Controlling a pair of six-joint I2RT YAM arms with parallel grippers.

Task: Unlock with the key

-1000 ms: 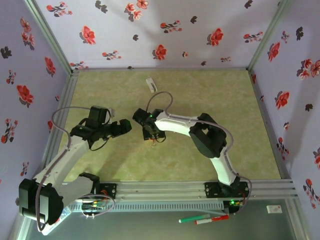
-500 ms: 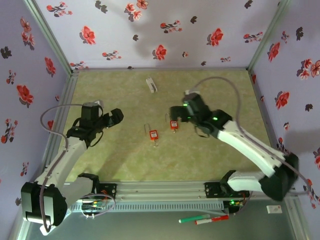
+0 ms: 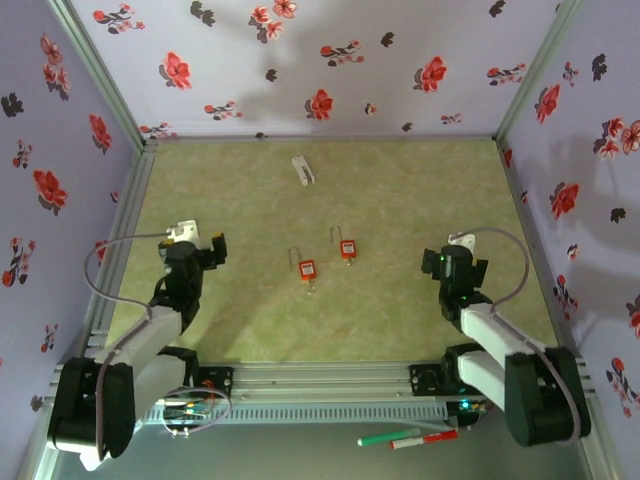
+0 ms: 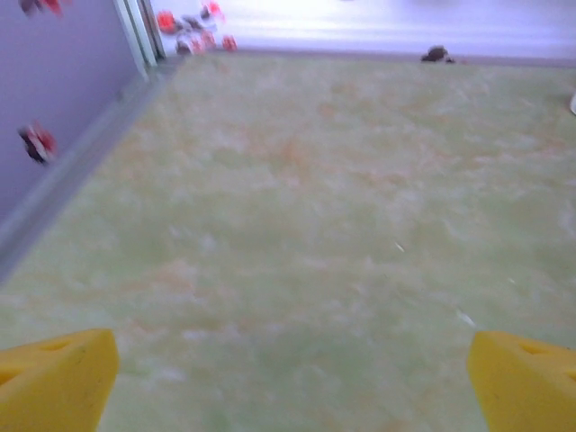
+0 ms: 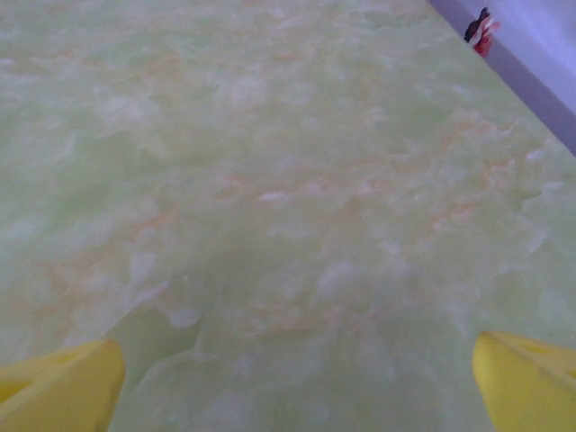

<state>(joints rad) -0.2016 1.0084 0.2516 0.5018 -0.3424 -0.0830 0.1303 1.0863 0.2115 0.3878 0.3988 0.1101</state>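
Note:
Two red padlocks lie on the green table, one (image 3: pixel 307 270) near the middle and one (image 3: pixel 347 249) just right of it and farther back. A small metal bit (image 3: pixel 312 288) juts from the near end of the middle padlock; it looks like the key, but it is too small to be sure. My left gripper (image 3: pixel 213 246) (image 4: pixel 292 382) is drawn back to the left, open, its yellow fingertips (image 4: pixel 54 382) wide apart over bare table. My right gripper (image 3: pixel 462 268) (image 5: pixel 292 382) is drawn back to the right, open too, with nothing between its fingertips (image 5: pixel 526 382).
A small white object (image 3: pixel 302 168) lies near the back wall. Flowered walls enclose the table on three sides, with metal rails (image 3: pixel 125 220) along the edges. Two markers (image 3: pixel 405 437) lie below the front rail.
Both arms have pulled away from the middle of the table to their own sides. The right gripper opened and left the middle padlock lying there; the second padlock came into view.

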